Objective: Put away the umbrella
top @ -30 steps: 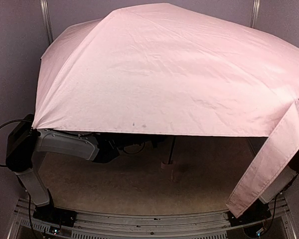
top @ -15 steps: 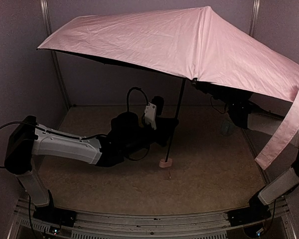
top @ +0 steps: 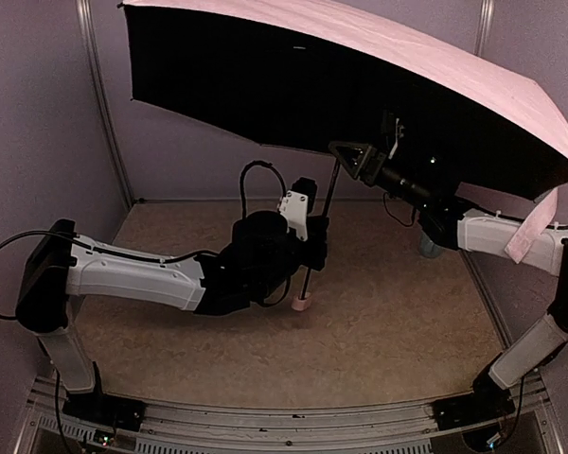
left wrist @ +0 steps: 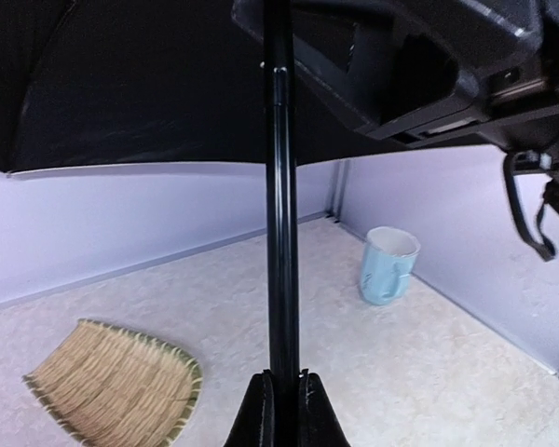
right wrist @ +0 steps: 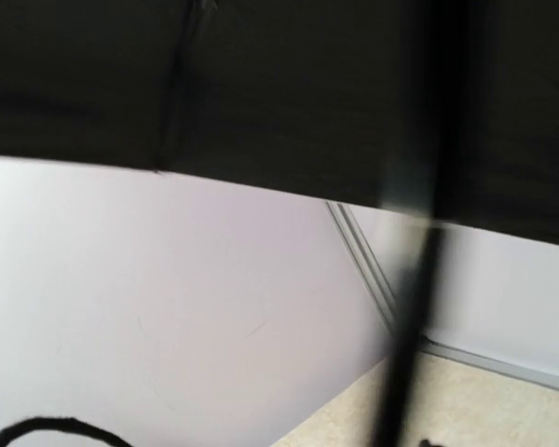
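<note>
Fingers of the left gripper (left wrist: 284, 396) are seen clamped on the thin black shaft (left wrist: 279, 233) of the umbrella (top: 265, 85), just above its pale pink handle (top: 301, 304), which is held near the middle of the table (top: 407, 340). The fingers of the right gripper (top: 356, 159) are seen spread apart beside the upper shaft, under the open canopy, whose black underside is turned toward the near edge. A pale blue mug (left wrist: 388, 265) is stood upright near the far right corner, and a woven tray (left wrist: 112, 377) is laid flat well apart from it.
</note>
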You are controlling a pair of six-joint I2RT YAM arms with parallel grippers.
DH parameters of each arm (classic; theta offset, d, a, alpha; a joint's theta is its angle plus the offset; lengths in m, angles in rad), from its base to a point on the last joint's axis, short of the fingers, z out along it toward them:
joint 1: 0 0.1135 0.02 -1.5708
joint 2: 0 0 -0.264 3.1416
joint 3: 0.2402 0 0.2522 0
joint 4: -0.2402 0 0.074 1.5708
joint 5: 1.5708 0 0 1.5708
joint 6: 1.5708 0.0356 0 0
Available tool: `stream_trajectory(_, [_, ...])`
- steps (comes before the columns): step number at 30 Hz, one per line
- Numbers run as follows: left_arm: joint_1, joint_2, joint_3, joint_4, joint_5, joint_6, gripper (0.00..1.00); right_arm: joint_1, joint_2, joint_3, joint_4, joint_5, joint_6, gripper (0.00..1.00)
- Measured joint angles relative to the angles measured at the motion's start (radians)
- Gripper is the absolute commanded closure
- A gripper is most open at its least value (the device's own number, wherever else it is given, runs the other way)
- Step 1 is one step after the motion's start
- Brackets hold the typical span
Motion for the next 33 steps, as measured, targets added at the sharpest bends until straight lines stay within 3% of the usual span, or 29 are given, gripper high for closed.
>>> stream_trajectory(2, [-0.002,0.008,0.005,-0.015,-0.030,0.008,1.00,0.016,0.010,0.002,0.000,0.018,-0.005,0.42])
stream_trajectory(8, [-0.003,0.015,0.008,-0.037,-0.079,0.031,1.00,0.023,0.052,0.021,-0.043,0.067,-0.012,0.76])
stream_trajectory(12, [-0.005,0.015,0.008,-0.036,-0.086,0.051,1.00,0.024,0.058,0.025,-0.067,0.090,-0.011,0.84])
stream_trajectory(16, [-0.007,0.015,0.008,-0.037,-0.091,0.066,1.00,0.026,0.058,0.032,-0.088,0.099,0.024,1.00])
stream_trajectory(18, [-0.004,0.018,0.008,-0.040,-0.094,0.070,1.00,0.034,0.058,0.044,-0.090,0.093,0.034,1.00])
stream_trajectory(21, [-0.003,0.019,0.007,-0.024,-0.093,0.072,0.59,0.041,0.058,0.058,-0.092,0.089,0.014,1.00])
stream_trajectory(23, [0.006,0.013,0.000,-0.006,-0.048,0.076,0.46,0.039,0.058,0.059,-0.101,0.086,0.014,1.00])
stream_trajectory(28, [0.114,-0.084,-0.119,0.056,0.303,-0.010,0.37,0.035,0.058,0.059,-0.108,-0.002,-0.013,1.00])
stream_trajectory(33, [0.233,-0.166,-0.241,0.160,0.587,-0.056,0.33,0.034,0.061,0.076,0.013,-0.237,0.005,1.00])
